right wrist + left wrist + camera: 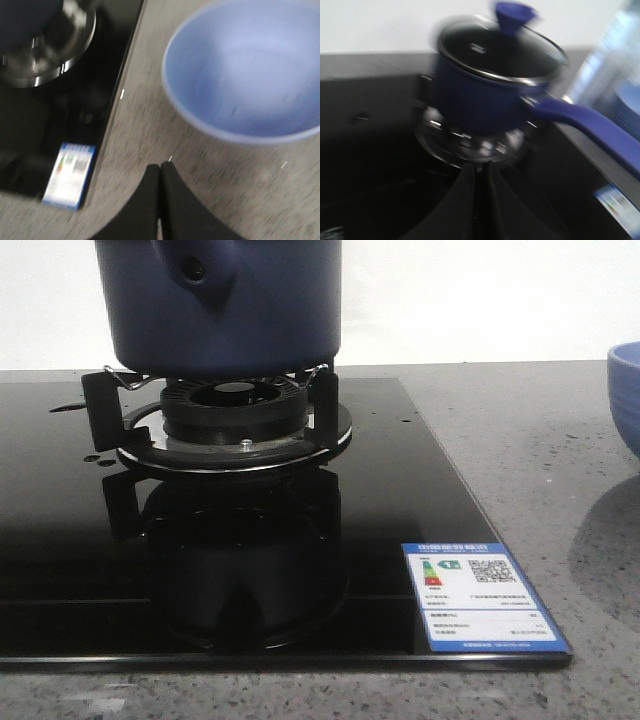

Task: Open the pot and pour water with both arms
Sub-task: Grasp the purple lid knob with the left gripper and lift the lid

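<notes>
Your left pincer point(479, 200) and right pincer point(160, 200) both sit closed and empty above the bench point(520, 440). Beyond the label point(485, 595), the lidded pot point(220, 305) rests on the burner point(235, 415); the bowl point(245, 70) stands well apart, on the right.

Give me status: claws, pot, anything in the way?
Left claw shut, empty, short of pot. Right claw shut, empty, over counter near bowl. Pot on burner, lid on. Nothing blocking.
</notes>
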Robot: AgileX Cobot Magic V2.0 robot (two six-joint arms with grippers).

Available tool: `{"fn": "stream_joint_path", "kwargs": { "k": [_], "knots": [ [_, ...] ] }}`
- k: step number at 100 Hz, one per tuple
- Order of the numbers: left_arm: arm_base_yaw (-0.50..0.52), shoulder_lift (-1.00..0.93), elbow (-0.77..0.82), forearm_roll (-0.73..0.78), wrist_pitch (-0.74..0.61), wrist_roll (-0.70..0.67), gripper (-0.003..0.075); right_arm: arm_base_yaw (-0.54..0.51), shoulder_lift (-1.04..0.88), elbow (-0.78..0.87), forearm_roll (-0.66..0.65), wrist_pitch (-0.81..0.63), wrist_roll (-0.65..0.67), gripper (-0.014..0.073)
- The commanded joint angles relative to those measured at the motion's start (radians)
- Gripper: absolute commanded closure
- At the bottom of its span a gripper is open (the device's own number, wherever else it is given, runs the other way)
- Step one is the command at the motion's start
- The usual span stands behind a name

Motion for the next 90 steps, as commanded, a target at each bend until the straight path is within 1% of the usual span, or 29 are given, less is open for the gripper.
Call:
{"fn": "stream_joint_path", "kwargs": {
  "k": [1,3,6,7,8,10,11,15,17,18,21,26,29,33,37,38,40,41,45,50,53,60,70,75,82,90],
  "knots": [
    [-0.067,0.088,-0.091,-0.137,0.068,0.137,0.0725,0.005,0.106,-0.089,0.120,0.075,-0.046,0.0657],
    [-0.083,0.106,-0.102,-0.189,0.079,0.169,0.0725,0.005,0.122,-0.100,0.158,0.077,-0.075,0.0657],
    [-0.103,0.128,-0.115,-0.268,0.091,0.263,0.0725,0.005,0.134,-0.109,0.213,0.072,-0.124,0.0657],
    [-0.108,0.133,-0.118,-0.289,0.093,0.263,0.0725,0.005,0.136,-0.109,0.226,0.070,-0.124,0.0657],
    [-0.117,0.143,-0.123,-0.333,0.096,0.321,0.0725,0.005,0.138,-0.112,0.250,0.064,-0.140,0.0657],
    [-0.129,0.157,-0.127,-0.398,0.098,0.359,0.0725,0.005,0.143,-0.114,0.274,0.058,-0.164,0.0657],
    [-0.133,0.162,-0.130,-0.398,0.098,0.377,0.0725,0.005,0.145,-0.116,0.297,0.051,-0.172,0.0657],
    [-0.151,0.186,-0.135,-0.528,0.100,0.479,0.0725,0.005,0.145,-0.117,0.359,0.025,-0.222,0.0657],
    [-0.158,0.197,-0.137,-0.606,0.100,0.522,0.0724,0.005,0.145,-0.117,0.375,0.015,-0.247,0.0657],
    [-0.159,0.201,-0.137,-0.606,0.100,0.536,0.0724,0.005,0.145,-0.117,0.389,0.006,-0.255,0.0657],
    [-0.161,0.218,-0.137,-0.692,0.100,0.599,0.0722,0.005,0.142,-0.117,0.412,-0.010,-0.286,0.0657],
    [-0.161,0.238,-0.137,-0.770,0.100,0.667,0.0694,0.005,0.135,-0.117,0.431,-0.043,-0.328,0.0657],
    [-0.159,0.245,-0.137,-0.799,0.100,0.704,0.0650,0.005,0.128,-0.117,0.433,-0.059,-0.334,0.0657],
    [-0.159,0.257,-0.137,-0.810,0.100,0.733,0.0588,0.005,0.121,-0.117,0.431,-0.082,-0.337,0.0657],
    [-0.159,0.267,-0.139,-0.812,0.091,0.764,0.0494,0.005,0.111,-0.117,0.431,-0.101,-0.349,0.0655],
    [-0.159,0.267,-0.139,-0.812,0.085,0.768,0.0460,0.005,0.108,-0.117,0.431,-0.103,-0.353,0.0653],
    [-0.159,0.272,-0.139,-0.812,0.077,0.781,0.0426,0.005,0.106,-0.117,0.431,-0.105,-0.365,0.0651],
    [-0.159,0.272,-0.139,-0.812,0.071,0.787,0.0391,0.005,0.103,-0.117,0.431,-0.107,-0.374,0.0650],
    [-0.159,0.280,-0.147,-0.814,0.047,0.810,0.0302,0.005,0.102,-0.117,0.431,-0.110,-0.383,0.0638],
    [-0.159,0.295,-0.155,-0.814,0.015,0.854,0.0241,0.006,0.100,-0.117,0.431,-0.114,-0.384,0.0598],
    [-0.159,0.305,-0.165,-0.814,0.006,0.894,0.0232,0.006,0.100,-0.117,0.431,-0.114,-0.387,0.0566],
    [-0.159,0.335,-0.190,-0.814,-0.020,0.959,0.0253,0.008,0.100,-0.117,0.431,-0.122,-0.387,0.0459],
    [-0.159,0.396,-0.233,-0.813,-0.038,1.035,0.0265,0.027,0.100,-0.117,0.427,-0.131,-0.403,0.0275],
    [-0.159,0.432,-0.257,-0.813,-0.048,1.062,0.0264,0.032,0.100,-0.117,0.427,-0.132,-0.424,0.0206],
    [-0.159,0.485,-0.292,-0.813,-0.066,1.090,0.0264,0.034,0.095,-0.117,0.427,-0.141,-0.434,0.0149],
    [-0.147,0.546,-0.333,-0.813,-0.066,1.104,0.0264,0.034,0.080,-0.117,0.426,-0.156,-0.441,0.0144]
  ]
}}
